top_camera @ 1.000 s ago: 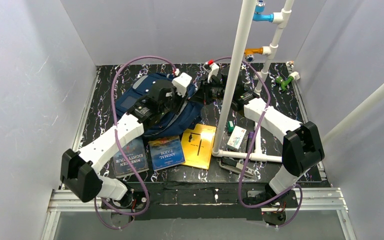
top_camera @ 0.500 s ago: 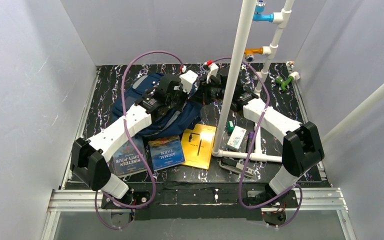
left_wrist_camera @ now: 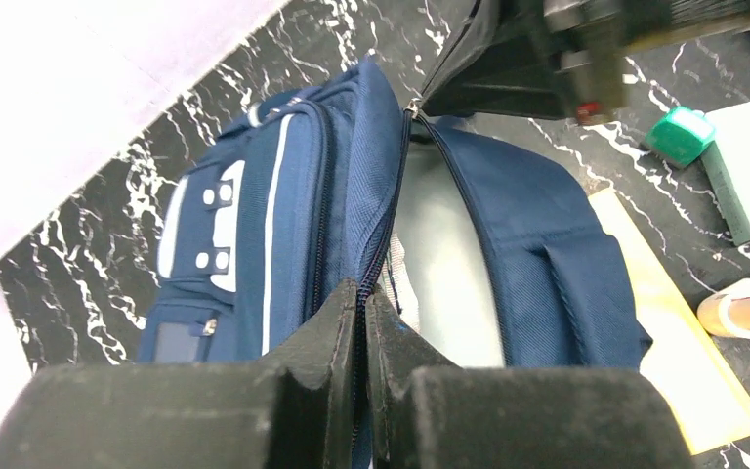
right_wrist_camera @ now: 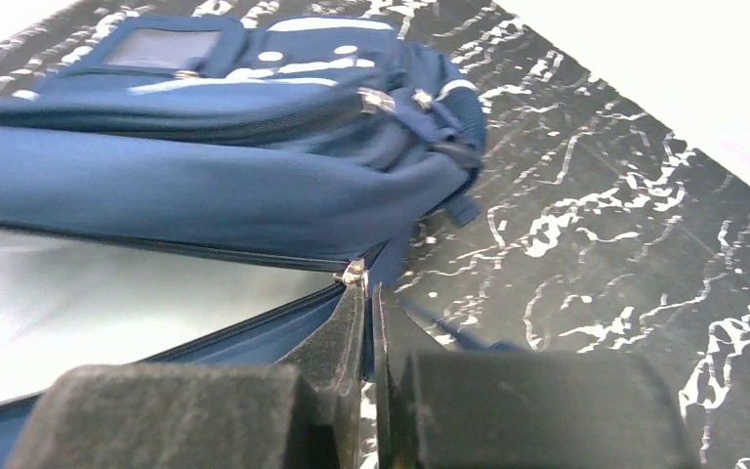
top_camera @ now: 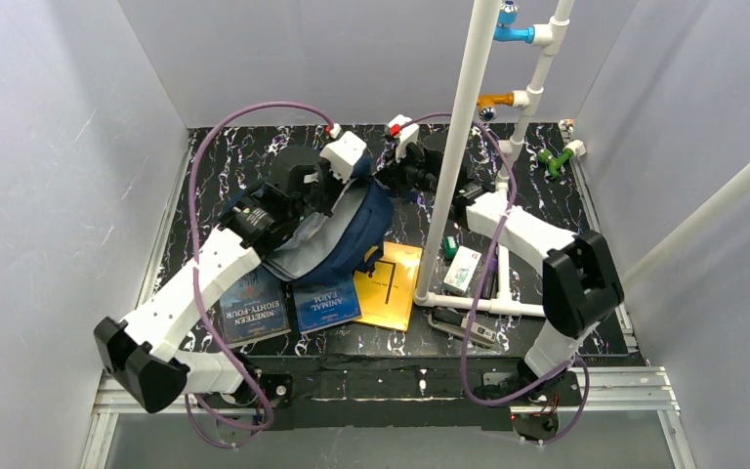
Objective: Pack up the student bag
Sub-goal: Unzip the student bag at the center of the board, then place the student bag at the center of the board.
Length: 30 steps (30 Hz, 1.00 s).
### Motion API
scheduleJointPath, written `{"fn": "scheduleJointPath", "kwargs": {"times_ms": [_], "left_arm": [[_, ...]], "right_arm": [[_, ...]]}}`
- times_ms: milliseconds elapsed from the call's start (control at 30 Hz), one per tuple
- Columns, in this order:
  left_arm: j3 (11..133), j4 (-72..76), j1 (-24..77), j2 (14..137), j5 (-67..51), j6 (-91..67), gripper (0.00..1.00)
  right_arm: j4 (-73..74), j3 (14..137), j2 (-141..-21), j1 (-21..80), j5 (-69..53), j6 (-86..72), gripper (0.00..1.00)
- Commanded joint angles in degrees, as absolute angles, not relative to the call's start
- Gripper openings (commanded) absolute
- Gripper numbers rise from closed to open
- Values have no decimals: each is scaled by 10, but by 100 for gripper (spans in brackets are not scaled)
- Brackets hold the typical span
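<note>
A black table (top_camera: 566, 210) veined with white marbling fills the floor of a small booth closed in by plain pale grey walls (top_camera: 59, 147) on three sides, with a metal rail (top_camera: 400, 386) along its near edge. An upright white pipe (top_camera: 459, 147) rises from the table right of centre, and everything else lies around it. The student bag (top_camera: 337, 230) lies just left of the pipe, towards the back of the table. Its navy front with the white patch faces the far left corner, and its main mouth gapes to show a pale grey lining (top_camera: 303, 249). The left gripper (left_wrist_camera: 363, 293) is pinched tight on the bag's zipped rim at the end farther from the pipe. The right gripper (right_wrist_camera: 366, 293) is likewise closed to a sliver on the rim at the end next to the pipe, right by a metal zip pull. Whether it nips the pull itself or only the fabric beside it is hard to make out. Left of the pipe's foot, a yellow booklet (top_camera: 391, 285) lies flat with its far edge tucked under the bag. Farther left lie a blue Animal Farm book (top_camera: 325, 301) and a Nineteen Eighty-Four book (top_camera: 254, 311). Just right of the pipe's foot rests a white box (top_camera: 462, 269).
</note>
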<state>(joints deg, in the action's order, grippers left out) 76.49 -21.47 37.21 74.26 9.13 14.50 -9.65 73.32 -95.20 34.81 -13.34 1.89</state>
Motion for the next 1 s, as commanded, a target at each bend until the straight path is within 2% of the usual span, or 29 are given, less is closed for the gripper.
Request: {"fn": "scheduleJointPath", "kwargs": {"times_ms": [0,333,467,500,600,633,733,967], "left_arm": [[777,-192,369,673,92,171,0],[825,-199,369,682,72,154,0],[831,-184,369,701,104,141,0],[833,-181,369,709,121,139,0],[843,-173,363,742,184,131,0],[850,-172,357,756,199,123,0],[869,-166,327,799,205,91,0],[948,-151,258,900,204,83,0]], "right_arm": [[-173,765,-1011,311,-84,106,1],[-250,907,-1188,314,-132,51,1],[-131,1012,-1233,316,-93,25,1],[-97,1026,-1227,316,-66,15,6],[-11,1031,-1190,315,-8,4,54],[27,1033,-1181,315,7,4,63],[110,1036,-1160,302,43,-23,72],[222,1027,-1112,246,49,-109,75]]}}
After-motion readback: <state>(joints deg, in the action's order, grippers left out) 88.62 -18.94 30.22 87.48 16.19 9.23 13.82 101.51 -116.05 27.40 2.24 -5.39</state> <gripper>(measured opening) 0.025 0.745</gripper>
